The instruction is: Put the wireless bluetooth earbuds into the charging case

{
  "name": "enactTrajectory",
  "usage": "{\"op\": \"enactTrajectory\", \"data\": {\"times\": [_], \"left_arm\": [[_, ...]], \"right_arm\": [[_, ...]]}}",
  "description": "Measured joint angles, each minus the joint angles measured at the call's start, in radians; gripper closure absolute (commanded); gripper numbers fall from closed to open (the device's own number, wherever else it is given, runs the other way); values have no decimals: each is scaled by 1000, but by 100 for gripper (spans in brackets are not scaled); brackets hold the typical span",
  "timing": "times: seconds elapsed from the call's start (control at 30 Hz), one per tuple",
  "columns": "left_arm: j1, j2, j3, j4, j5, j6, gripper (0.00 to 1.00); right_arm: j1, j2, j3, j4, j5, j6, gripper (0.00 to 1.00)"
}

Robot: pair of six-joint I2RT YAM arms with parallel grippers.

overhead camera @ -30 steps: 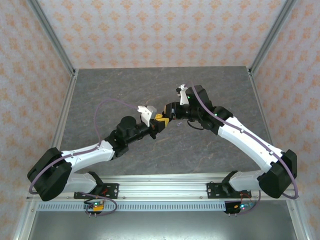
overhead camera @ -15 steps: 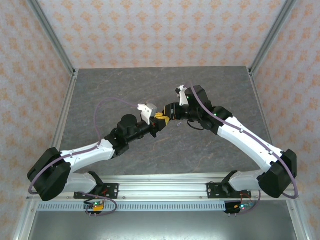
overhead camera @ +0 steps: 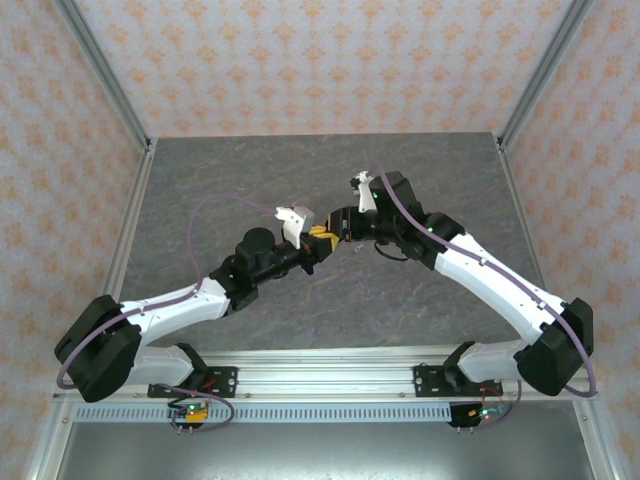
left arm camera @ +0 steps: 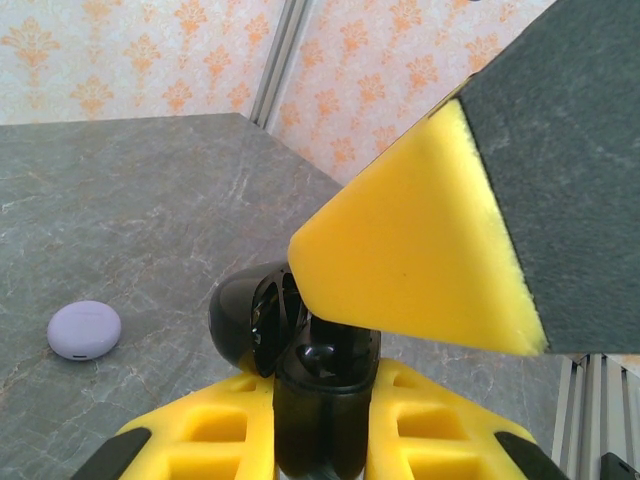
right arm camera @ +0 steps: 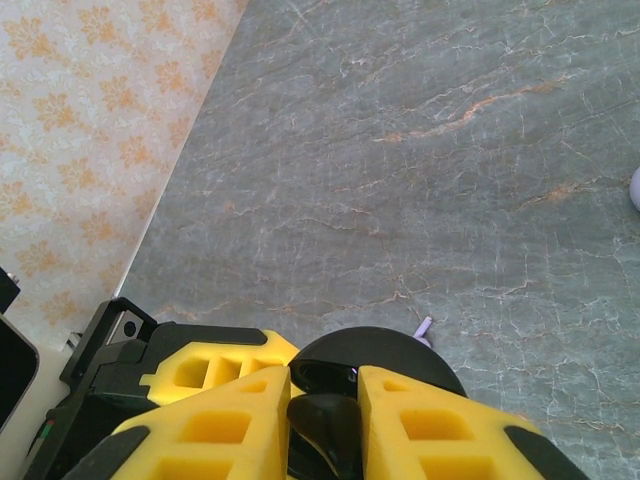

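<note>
left wrist: case (left arm camera: 325,365) tight in left gripper (left arm camera: 322,440); half-hidden earbud (right arm camera: 330,425) in right gripper (right arm camera: 323,388)

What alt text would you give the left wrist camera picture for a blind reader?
The left pincer clamps a glossy black charging case, with the right pincer's large yellow fingertip close above it. A small lilac rounded puck lies on the grey marble table at left.

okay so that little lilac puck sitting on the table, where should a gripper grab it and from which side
Probably best to grip the lilac puck across its rounded side walls, coming straight down from above. It lies flat as a low dome on the table, with bare surface around it, so there is room on either side.
</note>
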State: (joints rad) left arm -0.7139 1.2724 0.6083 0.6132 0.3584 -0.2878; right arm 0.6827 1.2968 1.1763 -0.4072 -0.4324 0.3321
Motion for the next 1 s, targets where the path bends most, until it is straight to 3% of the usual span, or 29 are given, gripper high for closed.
{"op": "enactTrajectory", "data": {"times": [0.47,0.73,0.87,1.0], "left_arm": [[0,-8,1,-33,0,10,94],[-11,-58,0,-71,22,140,94],[-27,-87,0,-127,31,233,94],[-29,-88,0,-177,31,290,94]], "right_arm": [[4,2,0,-23,-1,-12,63],[4,-32,0,-32,50,12,61],[4,-40,13,-43,66,36,64],[4,-39,25,-52,67,51,74]]}}
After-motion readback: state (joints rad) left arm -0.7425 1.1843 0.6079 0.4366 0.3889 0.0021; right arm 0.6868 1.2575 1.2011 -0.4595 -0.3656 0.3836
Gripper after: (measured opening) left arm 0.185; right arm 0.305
